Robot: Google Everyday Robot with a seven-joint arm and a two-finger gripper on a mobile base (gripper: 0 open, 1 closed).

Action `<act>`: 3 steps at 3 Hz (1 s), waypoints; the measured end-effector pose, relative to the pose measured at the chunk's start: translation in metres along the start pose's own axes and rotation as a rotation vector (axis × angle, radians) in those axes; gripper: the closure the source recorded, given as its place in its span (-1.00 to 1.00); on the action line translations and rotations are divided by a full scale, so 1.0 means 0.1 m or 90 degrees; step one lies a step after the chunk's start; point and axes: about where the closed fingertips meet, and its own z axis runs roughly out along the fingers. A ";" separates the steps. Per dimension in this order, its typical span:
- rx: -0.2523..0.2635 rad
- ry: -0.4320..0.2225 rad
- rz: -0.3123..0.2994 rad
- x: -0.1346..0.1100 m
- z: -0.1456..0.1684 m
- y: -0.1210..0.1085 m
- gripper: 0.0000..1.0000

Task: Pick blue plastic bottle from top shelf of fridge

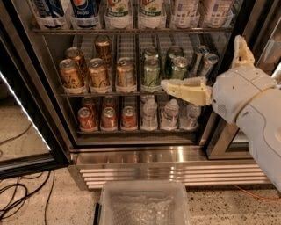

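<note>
The fridge [145, 147] stands open in front of me. Its top shelf [131, 31] is a wire rack along the upper edge of the view, holding large bottles cut off above their labels. Two Pepsi bottles [84, 9] stand at its left and green-labelled ones in the middle. Two pale-labelled bottles stand at its right; the blue plastic bottle [184, 9] appears to be one of the Pepsi bottles, its cap out of view. My gripper [201, 63] is open and empty in front of the middle rack's right side, below the top shelf. One finger points left and the other up.
The middle rack holds gold and green cans [125, 72]. The lower rack holds red cans [108, 117] and small water bottles [170, 113]. The open glass door [26, 132] is at left. A clear plastic bin [144, 204] sits on the floor below, with cables [19, 197] at lower left.
</note>
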 end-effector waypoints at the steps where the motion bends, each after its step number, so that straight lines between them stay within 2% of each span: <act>1: 0.011 -0.020 0.005 -0.05 0.07 -0.04 -1.00; 3: 0.051 -0.023 0.003 -0.08 0.20 -0.33 -1.00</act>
